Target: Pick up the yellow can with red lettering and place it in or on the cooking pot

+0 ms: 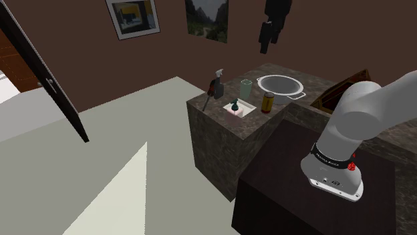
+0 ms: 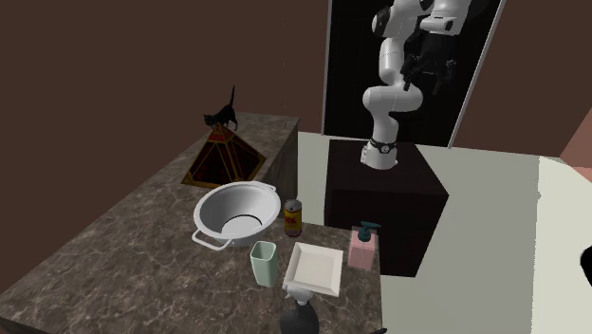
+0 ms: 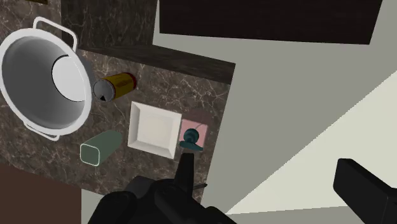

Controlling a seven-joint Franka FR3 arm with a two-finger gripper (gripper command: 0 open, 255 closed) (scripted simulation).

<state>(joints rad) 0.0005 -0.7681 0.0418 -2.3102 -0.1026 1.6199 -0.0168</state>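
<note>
We saw arm (image 1: 364, 113) reared high, gripper (image 1: 266, 40) well above yellow can (image 2: 293, 218), fingers (image 3: 366, 191) wide apart w/ nothing held. Can's red lettering: unreadable; it stood upright beside pot (image 2: 216, 203).

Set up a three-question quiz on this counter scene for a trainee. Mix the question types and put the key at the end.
1. True or false: the yellow can lies inside the cooking pot.
2. What sits between the green cup and the pink soap dispenser? A) a white square plate B) a kettle C) a banana
3. Fill in: the tool is up away from the counter, with its fingers ____.

Key: 1 false, the can stands upright on the counter beside the pot. 2 A. 3 open, holding nothing.
</note>
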